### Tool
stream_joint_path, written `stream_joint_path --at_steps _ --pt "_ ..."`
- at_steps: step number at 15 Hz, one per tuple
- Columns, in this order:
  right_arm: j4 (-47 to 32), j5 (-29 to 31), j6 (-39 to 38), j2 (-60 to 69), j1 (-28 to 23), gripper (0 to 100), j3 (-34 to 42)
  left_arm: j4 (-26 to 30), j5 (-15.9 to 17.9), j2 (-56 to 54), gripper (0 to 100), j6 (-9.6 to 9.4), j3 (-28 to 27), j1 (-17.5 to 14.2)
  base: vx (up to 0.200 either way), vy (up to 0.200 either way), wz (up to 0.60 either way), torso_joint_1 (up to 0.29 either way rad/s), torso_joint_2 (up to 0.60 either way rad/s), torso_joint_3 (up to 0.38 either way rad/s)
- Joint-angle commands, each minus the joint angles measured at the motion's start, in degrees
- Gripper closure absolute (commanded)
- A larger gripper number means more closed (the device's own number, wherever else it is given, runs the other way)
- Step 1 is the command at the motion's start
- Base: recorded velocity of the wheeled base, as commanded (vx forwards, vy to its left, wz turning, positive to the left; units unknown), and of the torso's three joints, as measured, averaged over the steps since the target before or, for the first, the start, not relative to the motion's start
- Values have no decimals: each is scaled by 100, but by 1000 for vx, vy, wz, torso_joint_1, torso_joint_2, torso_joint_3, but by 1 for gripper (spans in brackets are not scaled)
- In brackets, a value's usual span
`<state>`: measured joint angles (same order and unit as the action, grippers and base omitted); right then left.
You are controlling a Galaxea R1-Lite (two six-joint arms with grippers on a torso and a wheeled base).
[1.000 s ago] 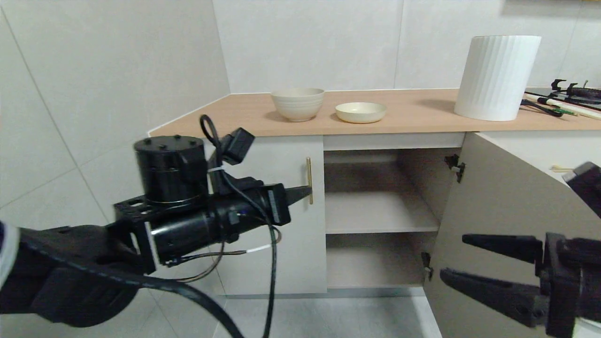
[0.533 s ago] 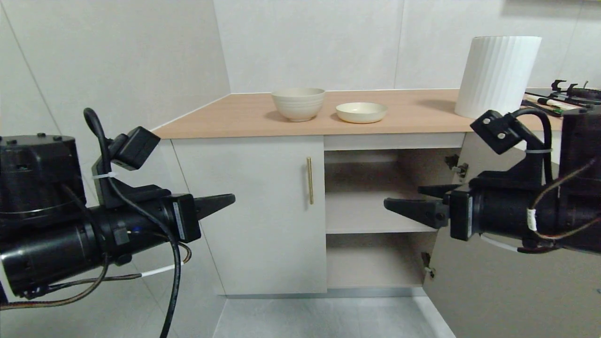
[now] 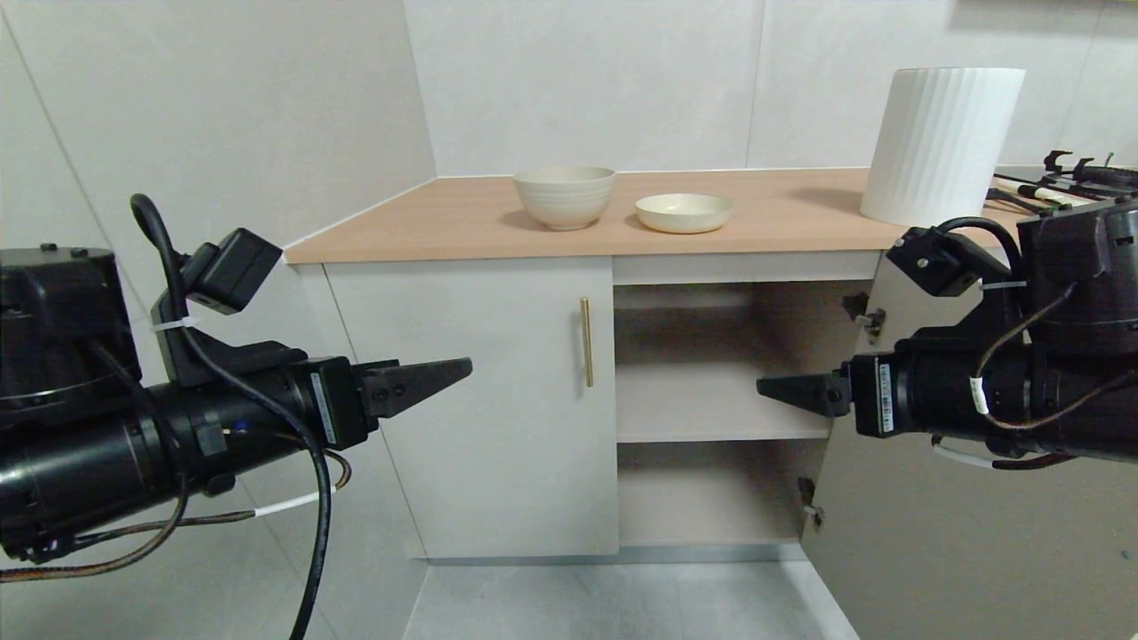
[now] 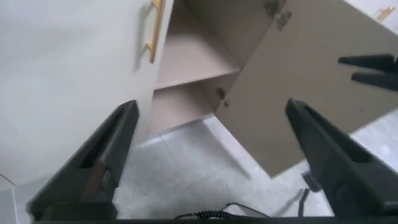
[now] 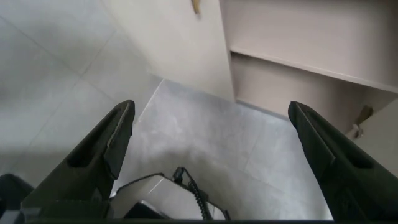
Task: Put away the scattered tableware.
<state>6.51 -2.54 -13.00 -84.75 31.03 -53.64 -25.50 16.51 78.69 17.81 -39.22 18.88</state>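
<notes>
A pale ribbed bowl (image 3: 564, 197) is seen standing upright on the wooden counter (image 3: 427, 227), mouth upward, and a shallow cream dish (image 3: 684, 212) is laid flat just beside it on the robot's right, the two not touching; both being round, no long axis can be given. Neither piece is held: both lie well apart from the jaws and higher than them. The left gripper (image 3: 453, 372) is held level in front of the closed cabinet door (image 3: 498, 400), pointing toward the gold handle (image 3: 586, 342), with its jaws spread wide, as is shown in the left wrist view. The right gripper (image 3: 782, 391) is held level before the open compartment, at the height of the shelf (image 3: 711, 409) and beside the swung-out door (image 3: 933, 533), its jaws likewise spread wide and pinching nothing. Farther along the counter on the right a tall white ribbed cylinder (image 3: 942, 147) is stood, with thin utensils (image 3: 1058, 200) lying beyond it
</notes>
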Motion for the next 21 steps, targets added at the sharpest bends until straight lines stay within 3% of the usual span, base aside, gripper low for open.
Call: stream_joint_path --at_steps 1,5,21 --pt "-1 -1 -1 37 0 0 11 1 11 32 0 3 11 -7 0 0 0 0 0 0" --pt "-572 -63 -1 178 0 0 -94 10 11 6 0 12 -42 -131 0 0 0 0 0 0" --pt "-572 -212 254 486 0 0 178 10 11 -82 0 21 -69 -218 188 0 0 2 1 3"
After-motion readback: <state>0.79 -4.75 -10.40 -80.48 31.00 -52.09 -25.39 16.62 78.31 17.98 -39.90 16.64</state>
